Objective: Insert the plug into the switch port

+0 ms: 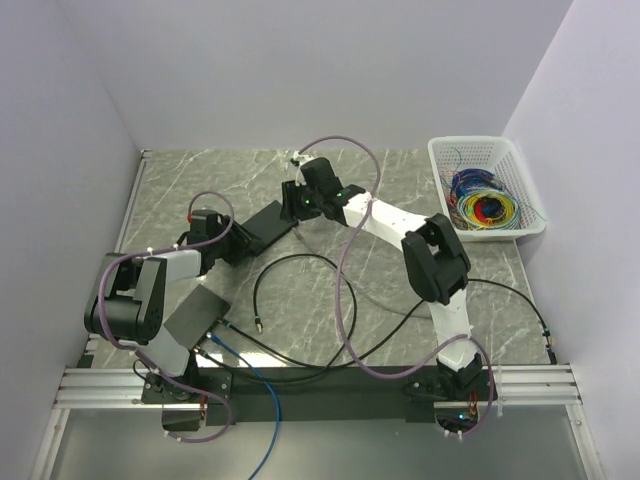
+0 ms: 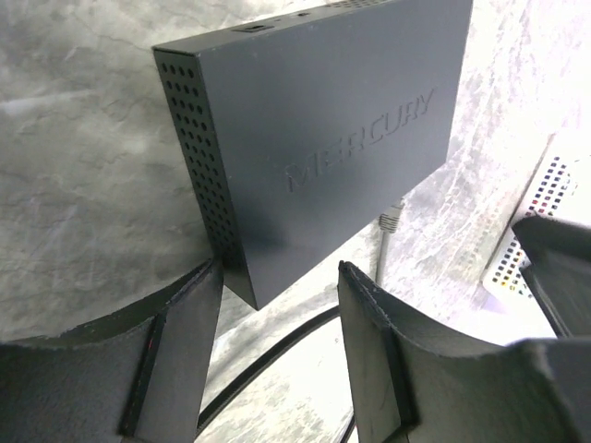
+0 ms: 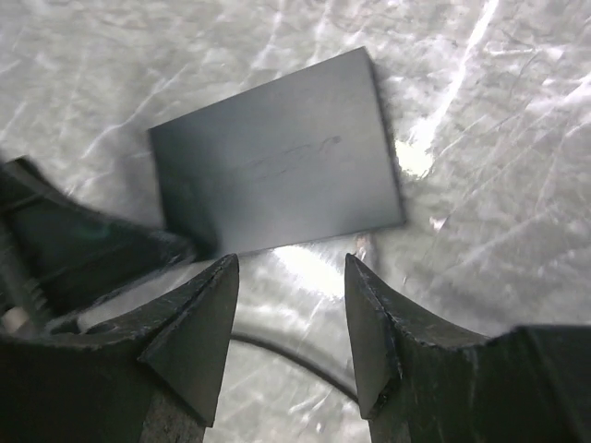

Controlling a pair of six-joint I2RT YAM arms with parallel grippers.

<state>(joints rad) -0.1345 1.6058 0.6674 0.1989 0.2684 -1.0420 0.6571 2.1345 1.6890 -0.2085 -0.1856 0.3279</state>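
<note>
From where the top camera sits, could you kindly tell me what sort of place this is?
Most likely a robotics lab test cell: a marble-patterned table boxed in by plain white walls, an aluminium rail along its near edge, and a white basket of coloured wires.

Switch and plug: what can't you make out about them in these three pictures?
1. Ports of the switch: in the top external view it is small and crowded by the left gripper and right gripper. The right wrist view shows only its flat face. The left wrist view cuts its port edge at the frame top.
2. Plug: left wrist view, a small pale tip past the switch, details too small.
3. Black cable end: top external view, too small.
</note>
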